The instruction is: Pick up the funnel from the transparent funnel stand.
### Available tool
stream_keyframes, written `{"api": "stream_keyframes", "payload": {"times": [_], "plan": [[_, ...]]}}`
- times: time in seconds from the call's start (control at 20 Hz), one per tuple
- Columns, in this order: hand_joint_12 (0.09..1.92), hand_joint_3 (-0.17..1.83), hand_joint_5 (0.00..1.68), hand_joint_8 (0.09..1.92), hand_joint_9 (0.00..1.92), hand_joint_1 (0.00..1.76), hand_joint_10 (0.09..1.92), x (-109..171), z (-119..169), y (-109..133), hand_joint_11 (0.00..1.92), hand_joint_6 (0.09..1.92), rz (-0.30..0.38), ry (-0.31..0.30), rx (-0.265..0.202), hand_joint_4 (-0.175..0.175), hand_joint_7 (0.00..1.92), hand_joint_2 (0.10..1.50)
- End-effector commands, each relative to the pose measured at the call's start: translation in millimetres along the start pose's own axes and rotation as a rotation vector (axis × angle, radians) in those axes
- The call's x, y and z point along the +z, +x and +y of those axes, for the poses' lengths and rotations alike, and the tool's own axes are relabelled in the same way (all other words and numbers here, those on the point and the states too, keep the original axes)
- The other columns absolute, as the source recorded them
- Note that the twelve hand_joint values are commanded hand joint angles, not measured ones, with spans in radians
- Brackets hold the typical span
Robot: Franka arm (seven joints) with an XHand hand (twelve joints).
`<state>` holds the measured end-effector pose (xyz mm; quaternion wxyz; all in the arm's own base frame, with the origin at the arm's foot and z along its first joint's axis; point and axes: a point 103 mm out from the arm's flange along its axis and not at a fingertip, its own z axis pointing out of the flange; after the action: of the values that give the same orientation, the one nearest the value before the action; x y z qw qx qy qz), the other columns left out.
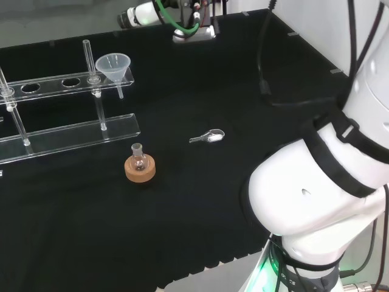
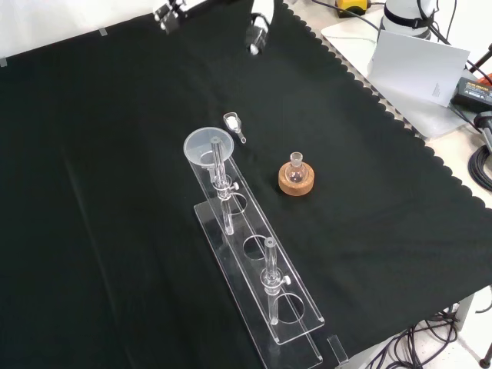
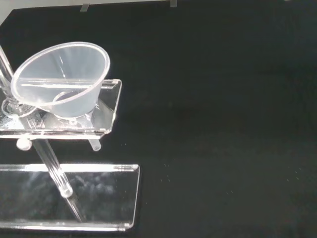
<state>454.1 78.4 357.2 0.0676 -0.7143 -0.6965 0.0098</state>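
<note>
The funnel (image 1: 113, 66) sits in the end hole of the transparent funnel stand (image 1: 67, 137), at the stand's right end in the head view and at its far end in the front view. Its cone rests on the upper shelf and its stem hangs through the hole toward the base plate. In the wrist view the funnel (image 3: 62, 79) appears close, seated on the shelf with nothing touching it.

A small flask (image 1: 138, 157) on a cork ring (image 1: 140, 170) stands on the black cloth (image 1: 200, 207) near the stand, and a small scoop (image 1: 208, 137) lies to its right in the head view. Both are well apart from the funnel.

The hand is open and empty, high above the table.

Task status: no part of the pick is done. The funnel remains in its hole. Remaining steps, as judged: bring the hand to the funnel, close on the cone, and lift straight up until the stem clears the shelf.
</note>
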Motion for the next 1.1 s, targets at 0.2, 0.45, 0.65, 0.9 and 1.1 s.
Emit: {"api": "stream_keyframes", "payload": {"times": [0.2, 0.45, 0.65, 0.9, 1.1], "plan": [[0.73, 0.01, 0.00, 0.09, 0.04, 0.23, 0.09, 11.0, 21.5, 27.4, 0.00, 0.09, 0.021, -0.142, -0.052, 0.020, 0.07, 0.72], [0.79, 0.01, 0.00, 0.09, 0.04, 0.24, 0.09, 19.2, 30.3, 35.2, 0.00, 0.09, 0.000, -0.112, -0.112, 0.019, 0.08, 0.72], [0.79, 0.01, 0.00, 0.09, 0.04, 0.24, 0.09, 25.0, 38.9, 45.6, 0.00, 0.09, -0.001, -0.100, -0.159, 0.018, 0.08, 0.72], [0.80, 0.01, 0.00, 0.09, 0.04, 0.26, 0.09, 35.9, 53.7, 66.0, 0.00, 0.09, 0.015, -0.083, -0.179, 0.018, 0.08, 0.73], [0.81, 0.01, 0.00, 0.09, 0.04, 0.30, 0.09, 42.8, 63.9, 83.2, 0.00, 0.09, 0.004, -0.085, -0.194, 0.015, 0.09, 0.73]]}}
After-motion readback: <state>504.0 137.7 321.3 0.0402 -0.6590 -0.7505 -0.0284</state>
